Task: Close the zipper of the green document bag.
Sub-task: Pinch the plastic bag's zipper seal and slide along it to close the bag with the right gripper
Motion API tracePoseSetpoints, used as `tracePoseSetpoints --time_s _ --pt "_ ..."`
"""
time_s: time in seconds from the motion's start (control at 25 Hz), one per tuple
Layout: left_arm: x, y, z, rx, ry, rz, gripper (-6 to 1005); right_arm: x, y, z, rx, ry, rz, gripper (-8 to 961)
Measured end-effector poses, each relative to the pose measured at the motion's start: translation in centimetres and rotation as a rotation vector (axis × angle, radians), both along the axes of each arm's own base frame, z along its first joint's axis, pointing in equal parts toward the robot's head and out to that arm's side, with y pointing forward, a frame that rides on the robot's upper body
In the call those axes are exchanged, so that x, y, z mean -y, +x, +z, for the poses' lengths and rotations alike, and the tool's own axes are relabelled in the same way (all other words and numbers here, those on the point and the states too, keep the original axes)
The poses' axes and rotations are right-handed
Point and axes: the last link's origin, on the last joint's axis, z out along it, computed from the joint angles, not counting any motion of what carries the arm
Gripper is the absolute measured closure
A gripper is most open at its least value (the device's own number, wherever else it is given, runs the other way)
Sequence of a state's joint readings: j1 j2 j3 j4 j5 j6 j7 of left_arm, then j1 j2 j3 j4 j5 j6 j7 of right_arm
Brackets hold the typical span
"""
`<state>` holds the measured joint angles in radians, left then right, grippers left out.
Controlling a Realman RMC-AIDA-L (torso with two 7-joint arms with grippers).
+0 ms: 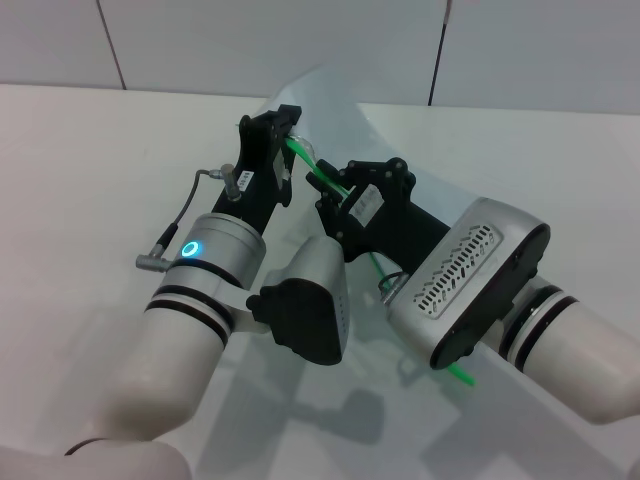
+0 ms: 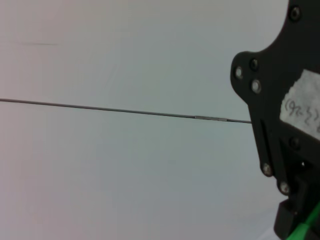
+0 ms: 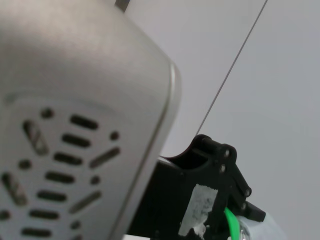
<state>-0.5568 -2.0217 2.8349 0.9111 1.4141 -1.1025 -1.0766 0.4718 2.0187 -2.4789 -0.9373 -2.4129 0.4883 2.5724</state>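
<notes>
The green document bag (image 1: 340,105) is lifted off the table, its translucent sheet rising behind both grippers. Its bright green zipper (image 1: 318,170) runs slanting between them, and the strip's lower end shows under the right arm. My left gripper (image 1: 290,135) is shut on the upper end of the zipper. My right gripper (image 1: 335,192) is shut on the zipper a short way down; the slider is hidden by its fingers. In the left wrist view a black gripper body (image 2: 285,125) has a bit of zipper (image 2: 307,227) below it. The right wrist view shows zipper (image 3: 231,222) beside a black gripper body.
A white table (image 1: 100,150) lies all around the arms. A pale panelled wall (image 1: 200,40) stands behind it. The two arms are close together at the middle, the right arm's grey vented housing (image 1: 465,275) just beside the left arm's wrist.
</notes>
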Motion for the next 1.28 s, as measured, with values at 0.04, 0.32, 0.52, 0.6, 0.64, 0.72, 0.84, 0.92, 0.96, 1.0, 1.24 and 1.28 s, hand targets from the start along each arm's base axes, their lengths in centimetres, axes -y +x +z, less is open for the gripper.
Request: tracePoseSetpoints --time_s 0.04,0.32,0.52,0.6,0.64,0.72,0.84,0.92,0.96,1.0,1.24,1.28 --pt "0.0 0.0 0.0 0.0 0.0 0.0 945 0.0 0.0 0.0 0.0 0.0 0.0 813" --pt "0.04 0.02 -0.07 -0.006 -0.003 -0.002 944 0.08 -0.07 -0.08 0.003 -0.003 0.007 860" --pt "0.08 -0.07 -0.2 -0.013 -0.011 0.002 944 0.09 -0.12 -0.09 0.003 -0.003 0.008 868" --pt "0.11 -0.12 -0.23 -0.014 -0.013 0.004 944 0.07 -0.13 -0.07 0.002 -0.003 0.007 870" --pt "0.12 -0.13 -0.23 -0.012 -0.013 0.005 944 0.06 -0.14 -0.06 0.001 -0.002 0.007 871" --pt "0.15 -0.12 -0.22 -0.005 -0.014 0.006 944 0.04 -0.17 -0.06 0.001 -0.002 0.008 872" --pt "0.15 -0.11 -0.14 -0.002 -0.01 0.005 944 0.02 -0.2 -0.05 0.001 -0.002 0.009 871" --pt "0.16 -0.1 -0.12 0.0 -0.009 0.004 944 0.04 -0.19 -0.06 0.001 -0.002 0.009 870" --pt "0.16 -0.09 -0.1 0.001 -0.007 0.004 944 0.07 -0.18 -0.06 0.001 -0.002 0.009 870" --pt "0.17 -0.08 -0.06 0.003 -0.005 0.004 944 0.1 -0.16 -0.07 0.002 -0.002 0.01 870" --pt "0.13 0.06 0.41 0.025 0.023 -0.004 944 0.14 -0.13 -0.08 0.003 -0.002 0.012 871" --pt "0.13 0.07 0.44 0.026 0.025 -0.004 944 0.13 -0.11 -0.07 0.003 -0.001 0.011 871"
